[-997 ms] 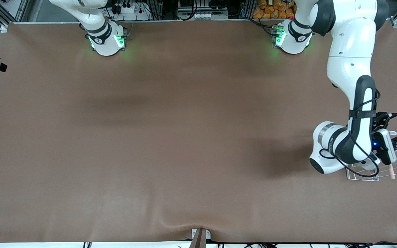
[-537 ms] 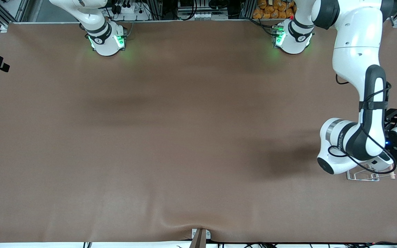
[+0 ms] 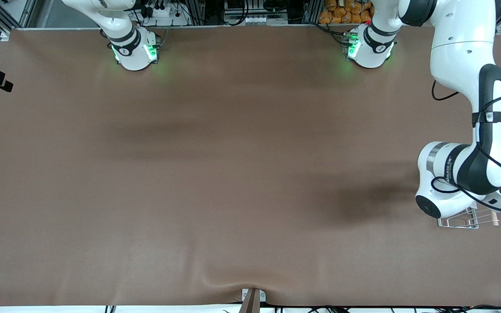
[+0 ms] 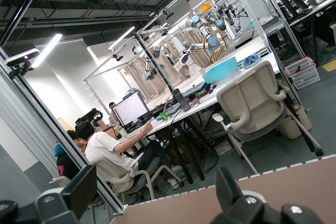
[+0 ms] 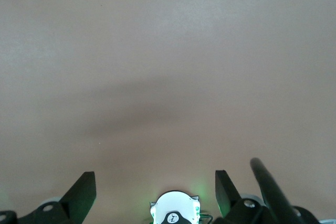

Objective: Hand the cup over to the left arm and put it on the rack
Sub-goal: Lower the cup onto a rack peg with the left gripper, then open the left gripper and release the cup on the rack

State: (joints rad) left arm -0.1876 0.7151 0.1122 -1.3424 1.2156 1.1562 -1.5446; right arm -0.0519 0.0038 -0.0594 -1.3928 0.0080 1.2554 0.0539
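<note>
At the right arm's end of the brown matte table (image 3: 233, 174), the white right arm with black joint sections (image 3: 120, 26) rises from its green-lit base and goes out of the front view. It seems to be waiting. Its black two-finger right gripper (image 5: 155, 192) hangs high over bare tabletop, fingers spread wide with nothing between them. The middle of the table carries only shadows. The small light-blue plastic cup shows in none of the views, so I can't say where it is. It may be hidden under the arm at the rack, but that is a guess. Toward the left arm's end, the white left arm (image 3: 463, 169) bends low over the small white wire rack (image 3: 459, 222). It covers most of the rack, so only a few wire loops and the light wooden rod (image 3: 493, 216) at one end peek out. The black left gripper (image 4: 155, 195) sits above the table's edge just beside the rack. Its fingers are parted and empty, and its camera looks out at the workshop rather than down. With both hands released and holding nothing, I'd judge that the handover is not under way now. Whether the cup is already on the rack cannot be told from here.
</note>
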